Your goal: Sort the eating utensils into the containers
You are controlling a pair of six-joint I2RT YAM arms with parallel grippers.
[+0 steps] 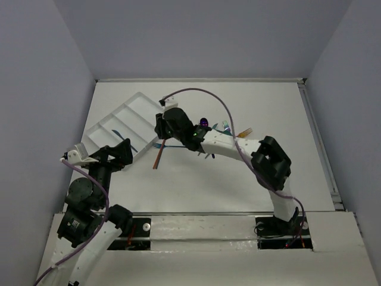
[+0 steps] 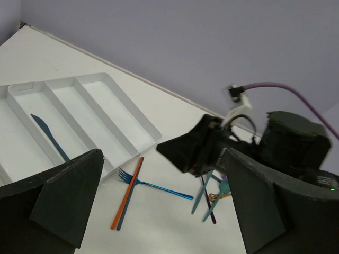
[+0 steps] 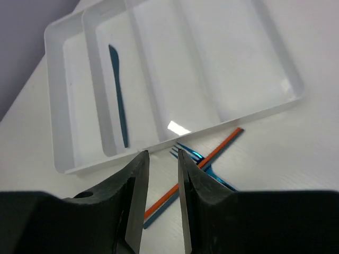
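The white cutlery tray (image 1: 136, 110) lies at the far left, with a blue knife (image 2: 50, 138) in one compartment. A blue fork (image 2: 153, 185) lies just outside the tray's near edge, crossed by an orange utensil lying against a dark one (image 2: 127, 193). Teal, purple and gold utensils (image 2: 205, 196) lie in a pile to the right. My right gripper (image 3: 160, 159) hovers over the fork's tines (image 3: 193, 156) by the tray wall (image 3: 233, 114), its jaws slightly parted and empty. My left gripper (image 2: 159, 211) is wide open and empty, near the tray's near corner.
The right arm (image 1: 238, 149) stretches across the table's middle, over the utensil pile (image 1: 226, 126). Its purple cable (image 1: 208, 94) loops above. Grey walls close in the table at the back and sides.
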